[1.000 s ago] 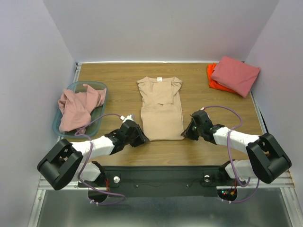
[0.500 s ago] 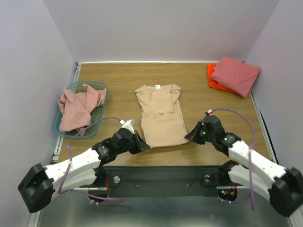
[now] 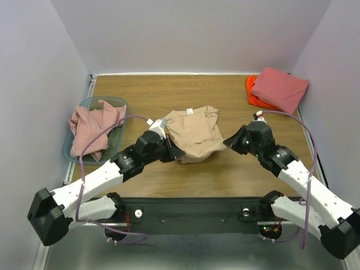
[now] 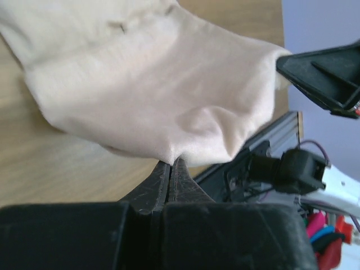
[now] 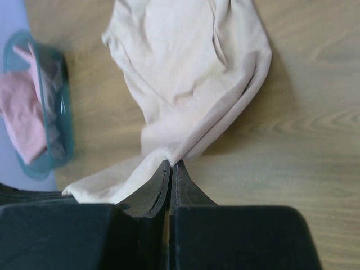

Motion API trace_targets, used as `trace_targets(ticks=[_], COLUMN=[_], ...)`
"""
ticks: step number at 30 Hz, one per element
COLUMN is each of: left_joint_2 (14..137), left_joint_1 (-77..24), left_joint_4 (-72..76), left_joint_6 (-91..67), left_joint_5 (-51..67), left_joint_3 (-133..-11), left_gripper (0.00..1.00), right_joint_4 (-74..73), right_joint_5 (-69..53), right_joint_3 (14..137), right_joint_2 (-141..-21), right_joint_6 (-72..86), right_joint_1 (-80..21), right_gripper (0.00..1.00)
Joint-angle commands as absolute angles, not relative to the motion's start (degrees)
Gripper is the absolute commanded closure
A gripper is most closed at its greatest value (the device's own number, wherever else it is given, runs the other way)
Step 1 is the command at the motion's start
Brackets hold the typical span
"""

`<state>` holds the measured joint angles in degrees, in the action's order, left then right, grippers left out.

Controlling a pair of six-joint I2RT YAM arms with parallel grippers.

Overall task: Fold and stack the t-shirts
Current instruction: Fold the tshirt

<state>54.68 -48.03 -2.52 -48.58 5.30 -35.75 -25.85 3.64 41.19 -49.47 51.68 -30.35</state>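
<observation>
You are mid-fold on the tan cotton short-sleeved t-shirt (image 3: 194, 130), which lies at the centre of the wooden counter (image 3: 140, 90). Its lower hem is lifted off the wood but not yet doubled toward the collar. The left gripper (image 4: 170, 166) has its jaws pinched tight on one hem corner, and the right gripper (image 5: 172, 166) grips the other the same way.

Next, I judge, you should carry both corners evenly toward the top of the frame with the cloth taut between them. Lay the hem near the collar, then let go.

The crumpled dusty pink t-shirt (image 3: 90, 129) waits in the translucent teal plastic bin (image 3: 121, 103) at left. The folded salmon-red t-shirt (image 3: 279, 87) lies on the bright orange t-shirt (image 3: 251, 97) at upper right, covering most of it. From above, the left arm hides its hem corner. The cloth sits only at the tips of either pair of jaws.
</observation>
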Motion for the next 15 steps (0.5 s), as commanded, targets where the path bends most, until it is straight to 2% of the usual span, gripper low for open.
trace_targets(ticks=[1, 7, 15], left_joint_2=[58.70, 67.83, 78.39], left_joint_1=[-43.08, -34.12, -27.34], left_joint_4=[-0.26, 2.37, 4.66], left_joint_6=[-41.32, -37.54, -34.45], left_joint_5=[5.62, 11.25, 14.94], left_joint_3=[-42.79, -47.45, -53.61], left_gripper=[1.00, 1.00, 1.00], right_joint_4=[-24.43, -24.26, -20.83], right_joint_5=[16.32, 25.04, 24.61], right_joint_3=[49.21, 58.09, 67.23], right_joint_2=[-52.90, -61.85, -75.57], right_joint_6=[50.71, 47.29, 42.46], right_joint_1=[-29.97, -29.71, -27.34], right_gripper=[1.00, 1.00, 1.00])
